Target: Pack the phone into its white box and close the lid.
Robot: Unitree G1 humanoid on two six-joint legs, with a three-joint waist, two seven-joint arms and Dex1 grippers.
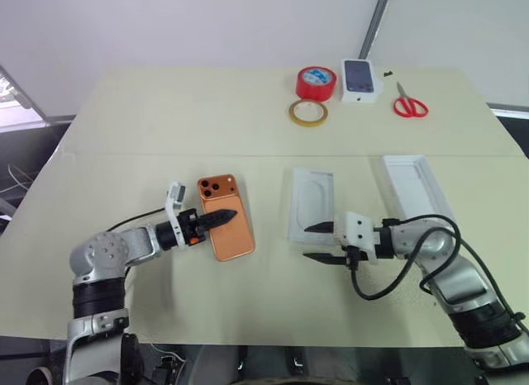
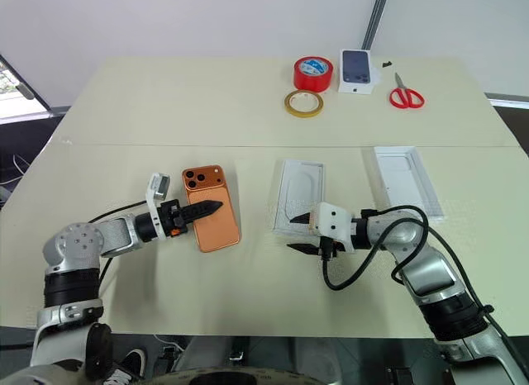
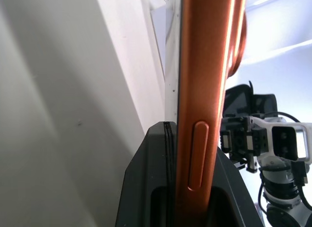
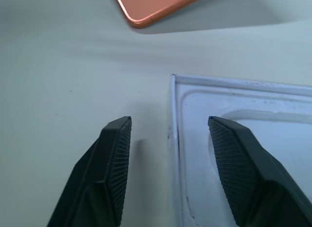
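One phone [image 1: 226, 219], copper-orange, lenses up, was clamped by its edge between the two black fingers of the left gripper [image 1: 221, 217]. The left wrist view showed the fingers [image 3: 146, 188] closed on either side of the phone's thin side, with the side button between them. Whether the phone's underside touched the table [image 1: 165, 121] could not be told.

The right gripper [image 1: 319, 242] had its two fingers spread apart with nothing between the pads. In the right wrist view one finger [image 4: 112, 163] stood over bare table and the other over the near corner of the flat white insert [image 1: 312, 203], the insert's edge running between them. One corner of the phone lay beyond the fingertips there.

Count of white cardboard pieces near the grippers: two. The insert with the oval recess sat just past the right fingertips; a second shallow white tray [image 1: 416, 187] lay behind the right wrist, apart from the insert. Whether that tray was the box or its lid could not be told.

Far side of the table, well beyond both grippers: one red tape roll [image 1: 316, 81], one yellowish tape ring [image 1: 307, 112] just beside it, one small white box printed with a dark phone [image 1: 362, 79], one pair of red-handled scissors [image 1: 408, 104].
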